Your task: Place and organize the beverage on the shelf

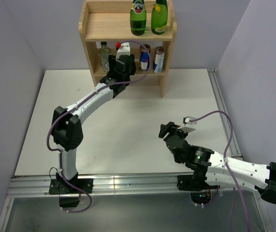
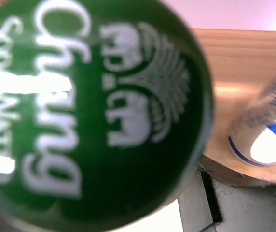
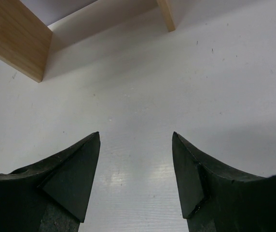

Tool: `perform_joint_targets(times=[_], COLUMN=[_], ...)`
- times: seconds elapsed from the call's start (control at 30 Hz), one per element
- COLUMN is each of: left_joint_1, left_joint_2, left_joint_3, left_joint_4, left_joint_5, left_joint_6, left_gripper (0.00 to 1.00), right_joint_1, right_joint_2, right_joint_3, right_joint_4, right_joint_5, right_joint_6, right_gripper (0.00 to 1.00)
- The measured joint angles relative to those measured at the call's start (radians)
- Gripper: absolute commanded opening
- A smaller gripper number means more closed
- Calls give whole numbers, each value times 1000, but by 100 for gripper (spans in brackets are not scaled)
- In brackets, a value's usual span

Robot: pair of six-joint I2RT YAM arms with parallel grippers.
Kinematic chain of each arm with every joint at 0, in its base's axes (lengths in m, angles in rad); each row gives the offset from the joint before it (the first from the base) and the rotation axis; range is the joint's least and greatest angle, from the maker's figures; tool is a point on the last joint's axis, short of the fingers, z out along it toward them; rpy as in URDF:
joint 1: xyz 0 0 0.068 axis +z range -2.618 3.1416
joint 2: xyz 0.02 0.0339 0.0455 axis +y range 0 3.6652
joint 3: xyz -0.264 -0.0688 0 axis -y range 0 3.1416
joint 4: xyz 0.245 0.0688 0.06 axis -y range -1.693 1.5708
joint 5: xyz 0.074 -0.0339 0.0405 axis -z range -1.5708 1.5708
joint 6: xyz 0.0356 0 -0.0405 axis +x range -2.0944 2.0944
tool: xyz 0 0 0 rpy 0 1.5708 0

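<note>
The left tool (image 1: 120,65) reaches into the middle tier of the shelf (image 1: 106,25). A green bottle (image 2: 89,111) fills its wrist view, right where the fingers would be. The fingers are hidden, so I cannot tell whether the bottle is gripped or merely flanked. Its lettering runs top to bottom there, and its long axis seems to point towards that camera. A blue-and-white can (image 1: 144,61) stands just right of the tool and a clear bottle (image 1: 104,56) just left, so the next move likely turns on that gap. The right tool (image 3: 135,135), jaws apart and empty, hovers over the worktop (image 1: 128,130) well away from the shelf, so the left arm is nearer.
</note>
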Motion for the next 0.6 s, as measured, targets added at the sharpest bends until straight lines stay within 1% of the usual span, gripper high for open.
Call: perform_joint_targets(times=[0.4, 0.53, 0.57, 0.6], left_joint_1=[30, 31, 31, 31], left_joint_2=[35, 40, 40, 40], left_joint_3=[37, 41, 41, 41], left_joint_4=[3, 7, 7, 7], left_joint_5=[29, 31, 31, 31], left_joint_6=[-2, -3, -3, -3], left_gripper=[0, 18, 31, 36], right_joint_1=[0, 0, 0, 0], right_joint_2=[29, 30, 30, 30], right_joint_3=[0, 0, 0, 0], right_joint_4=[11, 11, 11, 11], right_joint_5=[0, 0, 0, 0], right_joint_6=[0, 0, 0, 0], right_gripper=[69, 69, 69, 69])
